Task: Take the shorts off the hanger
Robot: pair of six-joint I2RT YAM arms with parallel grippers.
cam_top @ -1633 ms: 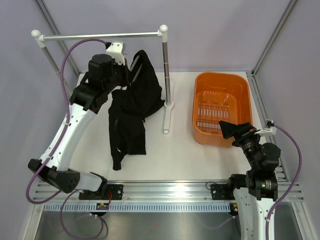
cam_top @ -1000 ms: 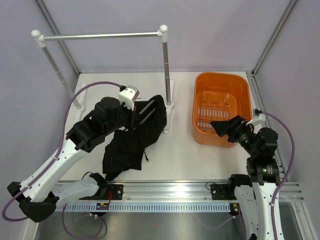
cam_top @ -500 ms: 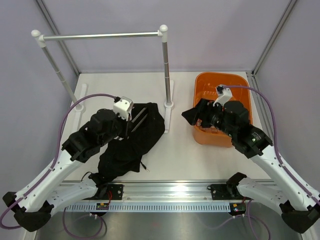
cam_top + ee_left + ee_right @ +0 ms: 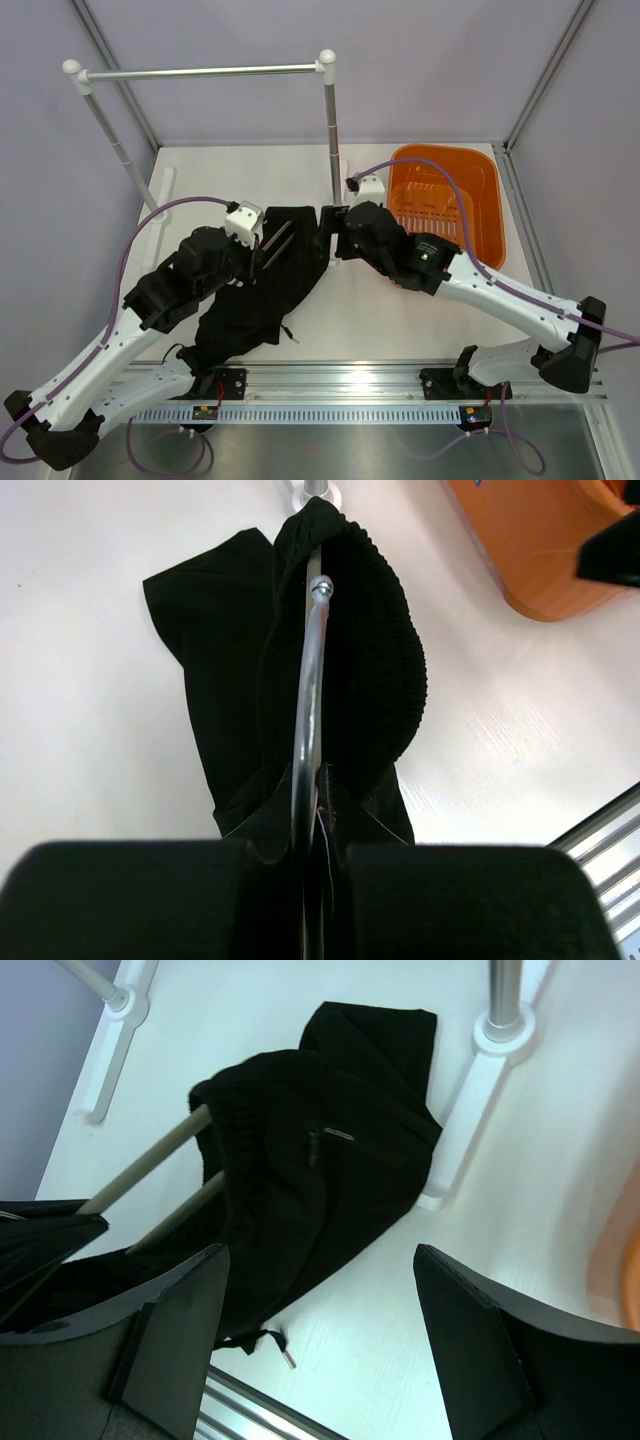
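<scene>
Soft black fabric shorts [image 4: 262, 300] with a ribbed waistband lie bunched nearer the table's left edge, draped over a thin grey loop hanger [image 4: 309, 690]. The left gripper [image 4: 262, 244] is clamped on the hanger. The right gripper [image 4: 320, 1260] is spread wide and holds nothing.

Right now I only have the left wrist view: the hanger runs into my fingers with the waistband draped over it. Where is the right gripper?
Observer: From the top, the right gripper sits at the right edge of the shorts, beside the rail's foot.
Operator: Has it got any fabric?
Observer: No. In the right wrist view its fingers stand wide apart over the shorts, with nothing gripped between them.
Operator: Where's the rest of the shorts?
Observer: It lies heaped on the table toward the near edge, partly under the left arm, with a drawstring end poking out to the right.
</scene>
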